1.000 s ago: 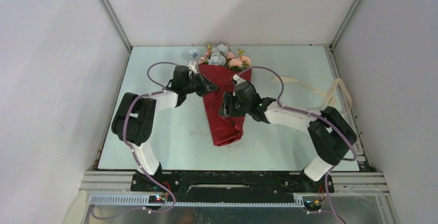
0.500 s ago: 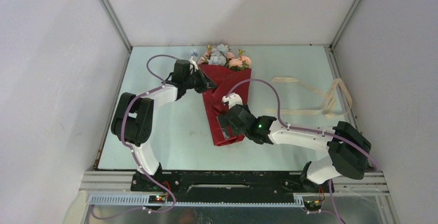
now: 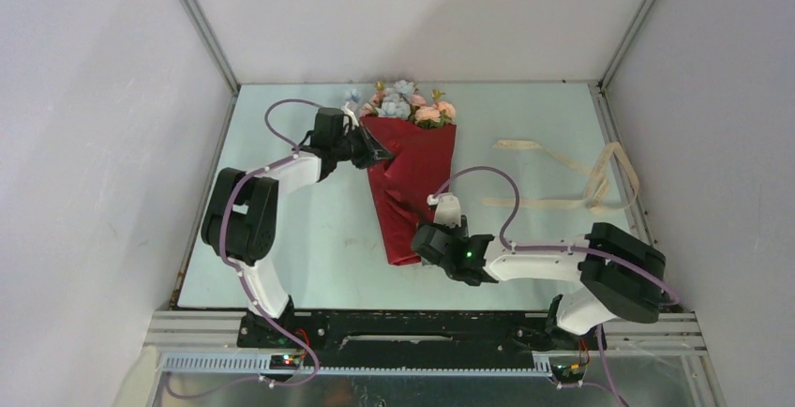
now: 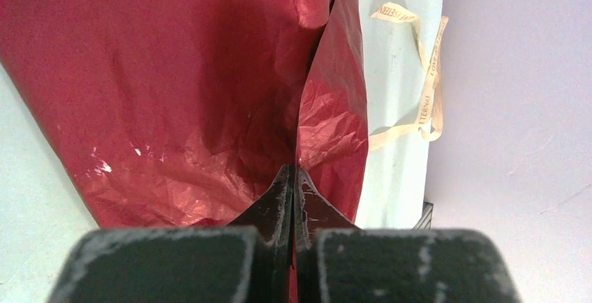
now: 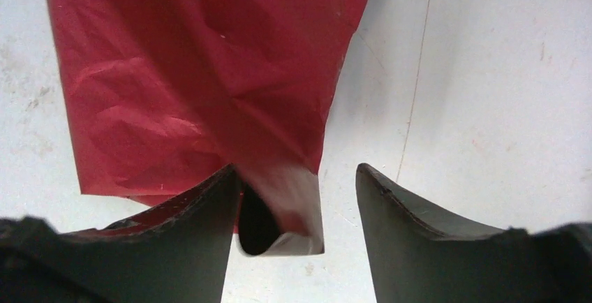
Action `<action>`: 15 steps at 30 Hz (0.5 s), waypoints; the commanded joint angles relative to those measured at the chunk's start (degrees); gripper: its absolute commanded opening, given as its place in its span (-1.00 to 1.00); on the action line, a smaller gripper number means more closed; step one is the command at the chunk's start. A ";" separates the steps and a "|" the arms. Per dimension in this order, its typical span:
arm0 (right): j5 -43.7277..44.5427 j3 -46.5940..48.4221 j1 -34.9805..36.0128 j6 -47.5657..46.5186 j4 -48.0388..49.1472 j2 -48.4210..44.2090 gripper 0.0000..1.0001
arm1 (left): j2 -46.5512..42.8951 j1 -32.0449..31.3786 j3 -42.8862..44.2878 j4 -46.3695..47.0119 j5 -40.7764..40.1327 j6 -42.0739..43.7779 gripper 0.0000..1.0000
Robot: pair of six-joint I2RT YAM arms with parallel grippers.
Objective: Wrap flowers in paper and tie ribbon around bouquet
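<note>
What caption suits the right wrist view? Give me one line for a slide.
Right gripper, jaws open, straddles the curled bottom corner of the red paper on the pale table.

Bare table [image 3: 309, 238] left of the paper [image 3: 412, 182]: room to pass. Ribbon [image 3: 572, 205] loops sprawl across the right side. My left gripper [image 3: 382, 156] blocks the paper's upper-left edge.
</note>
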 commanded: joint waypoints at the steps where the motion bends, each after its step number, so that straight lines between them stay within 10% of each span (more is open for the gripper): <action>1: 3.68 -0.03 0.65 8.57 2.19 2.47 0.15 | -0.57 1.02 2.48 -0.24 -0.46 1.92 -1.00; 9: 7.42 -0.37 3.85 10.78 -1.74 3.62 -0.93 | 0.08 3.34 4.25 -1.66 -2.39 2.46 -1.00; 15: 5.34 -0.39 6.77 5.54 -1.74 5.23 -0.99 | 1.20 5.29 6.34 -4.73 -4.62 5.36 -1.00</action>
